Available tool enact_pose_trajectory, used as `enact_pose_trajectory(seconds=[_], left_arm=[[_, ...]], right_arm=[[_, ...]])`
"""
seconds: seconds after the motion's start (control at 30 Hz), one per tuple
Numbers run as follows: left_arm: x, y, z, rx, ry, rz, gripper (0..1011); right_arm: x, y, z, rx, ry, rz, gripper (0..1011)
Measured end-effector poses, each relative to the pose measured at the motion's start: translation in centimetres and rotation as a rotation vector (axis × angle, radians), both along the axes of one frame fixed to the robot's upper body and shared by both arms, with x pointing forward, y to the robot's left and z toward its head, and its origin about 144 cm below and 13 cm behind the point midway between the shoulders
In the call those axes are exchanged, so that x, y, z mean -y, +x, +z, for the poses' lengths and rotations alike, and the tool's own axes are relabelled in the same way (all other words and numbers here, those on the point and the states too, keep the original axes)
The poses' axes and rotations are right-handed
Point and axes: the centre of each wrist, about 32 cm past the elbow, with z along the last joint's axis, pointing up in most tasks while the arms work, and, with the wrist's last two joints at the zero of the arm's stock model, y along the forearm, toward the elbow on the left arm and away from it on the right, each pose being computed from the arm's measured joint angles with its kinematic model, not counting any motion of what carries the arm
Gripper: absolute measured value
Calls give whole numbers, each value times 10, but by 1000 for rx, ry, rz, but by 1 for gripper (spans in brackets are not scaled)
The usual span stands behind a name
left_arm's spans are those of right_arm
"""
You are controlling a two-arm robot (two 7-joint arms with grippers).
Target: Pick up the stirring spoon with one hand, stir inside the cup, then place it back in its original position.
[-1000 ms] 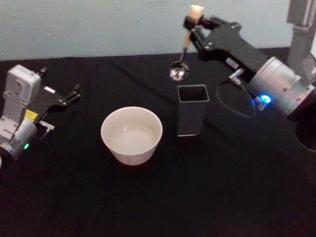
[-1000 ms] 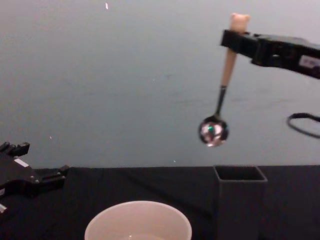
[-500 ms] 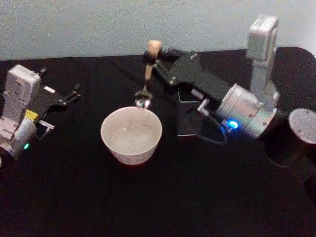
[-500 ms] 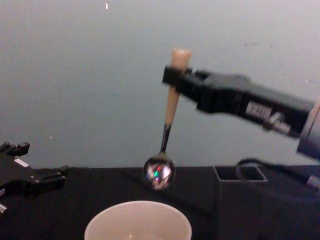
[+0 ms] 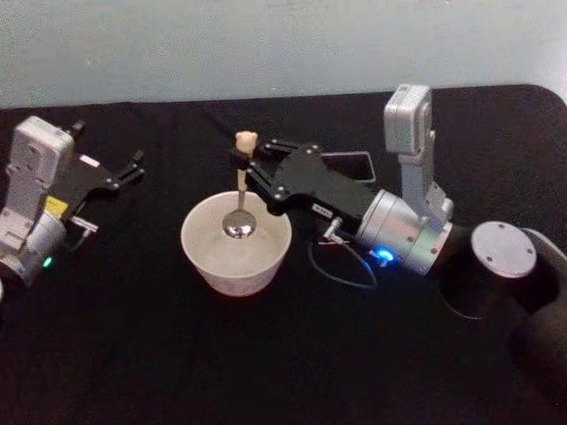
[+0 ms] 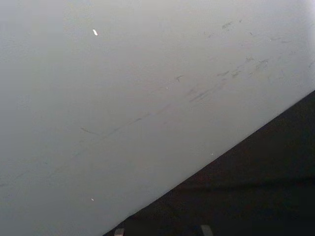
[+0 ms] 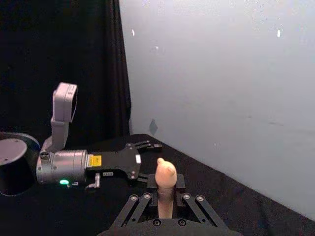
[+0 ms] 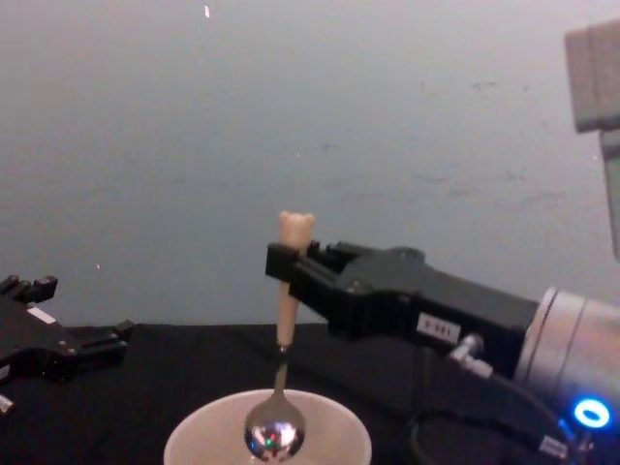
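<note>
Right gripper [image 5: 241, 160] is clamped on the spoon [image 5: 240, 209] handle, just under the bear head. Spoon upright, bowl inside cup [image 5: 211, 258]. Left gripper [image 5: 108, 150] parked left, fingers apart, empty.

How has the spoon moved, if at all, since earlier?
Yes. The spoon, in the right pincer, went leftward and down from the grey holder; its bowl is now inside the cup. The left pincer sits idle.
</note>
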Motion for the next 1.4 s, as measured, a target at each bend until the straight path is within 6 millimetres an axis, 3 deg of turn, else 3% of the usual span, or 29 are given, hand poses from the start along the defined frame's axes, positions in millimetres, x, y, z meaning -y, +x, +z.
enact_pose_trajectory(seconds=[0.6,0.97,1.4], left_arm=[[0,0,0,0,0,0,1001],[0,0,0,0,0,0,1001],[0,0,0,0,0,0,1001]], right_arm=[[-13,9,-31,-28,-41,-13,188],[-11,12,-32,-29,-49,-41,188],[8,7,-27,-39,-40,-56,188]])
